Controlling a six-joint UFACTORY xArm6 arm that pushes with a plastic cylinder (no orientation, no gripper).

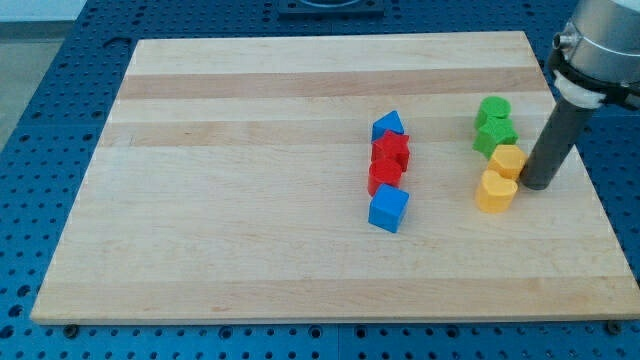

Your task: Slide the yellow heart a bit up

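The yellow heart lies on the wooden board at the view's right. A second yellow block, a hexagon, touches it just above. My tip rests on the board just right of the two yellow blocks, level with the gap between them. It is close to the hexagon's lower right and a small gap from the heart's upper right. The dark rod rises from the tip toward the view's top right.
A green star and another green block sit directly above the yellow hexagon. In the middle, a column runs from a blue triangle through a red star and a red block to a blue cube. The board's right edge is near the tip.
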